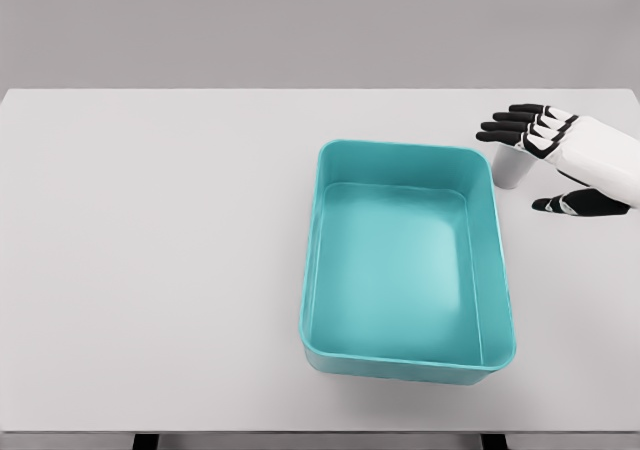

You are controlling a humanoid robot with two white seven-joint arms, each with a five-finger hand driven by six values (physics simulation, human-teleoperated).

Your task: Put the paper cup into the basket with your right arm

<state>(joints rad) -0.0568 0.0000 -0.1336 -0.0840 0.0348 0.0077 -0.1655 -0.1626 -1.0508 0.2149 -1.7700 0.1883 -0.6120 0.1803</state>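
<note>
Plain grey backdrop; pale grey bench (150,270) fills the head view.

Right hand (560,165) enters from the right edge, far side of the bench. Fingers (510,122) spread and extended, thumb (560,206) held apart below them. Nothing clamped. Left arm not seen.

Paper cup (510,168): small, white, upright, sitting in the gap between fingers and thumb, just ahead of the palm. Fingers reach over its top; contact cannot be confirmed.

Basket (405,260): teal, rectangular, open-topped, just beyond the cup on the side away from the palm, stretching toward the near edge of the bench. Its far right corner is very near the cup. Nothing lies inside.

Step, as judged: approach to grasp, cup not yet taken. Next move calls for closing fingers and thumb around the cup wall without tipping it, then lifting clear of the basket rim and carrying it a short way across.
</note>
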